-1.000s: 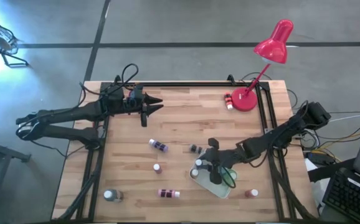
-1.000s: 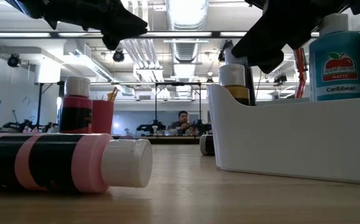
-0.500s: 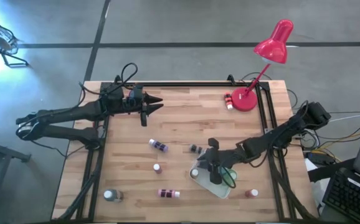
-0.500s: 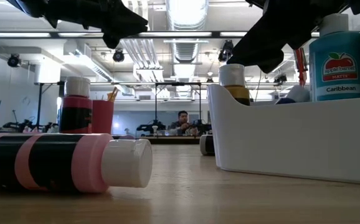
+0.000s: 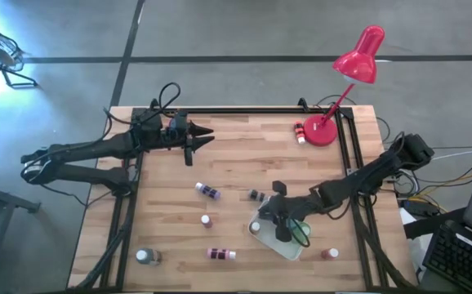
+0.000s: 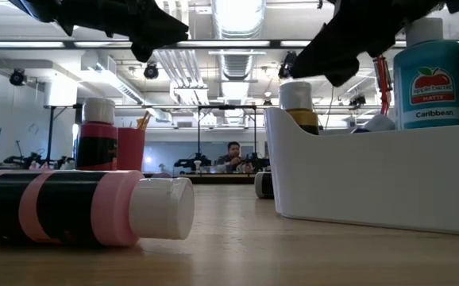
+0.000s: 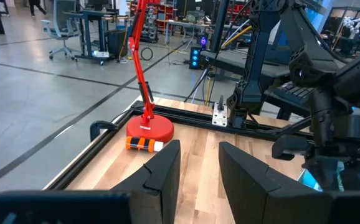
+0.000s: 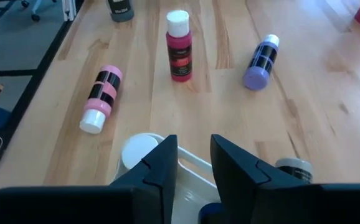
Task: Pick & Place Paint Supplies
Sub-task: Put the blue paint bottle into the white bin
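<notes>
A white tray [image 5: 270,242] stands at the table's near right and holds several white-capped paint bottles, among them a teal one [image 6: 428,75] and a yellow-brown one [image 6: 297,107]. My right gripper [image 5: 282,227] hovers just above the tray, open and empty; its fingers show in the right wrist view [image 8: 194,146]. Loose bottles lie or stand on the wood: a purple one [image 5: 209,191], a dark one [image 5: 256,196], a red upright one [image 5: 207,220], a pink one on its side [image 5: 220,254], a grey one [image 5: 144,256], a brown-red one [image 5: 328,254]. My left gripper [image 5: 201,136] waits open at the far left.
A red desk lamp [image 5: 326,131] stands at the far right corner with an orange bottle [image 5: 300,131] lying against its base. A black rail [image 5: 244,112] runs along the table's edges. Bare wood lies in the table's middle and far half. A person sits in the room behind [image 6: 233,152].
My right gripper has stayed at the same height over the tray: in the low view a dark bottle, which stood upright beside the yellow-brown bottle, has gone down into the tray. One white cap no longer shows beside the gripper in the high view.
</notes>
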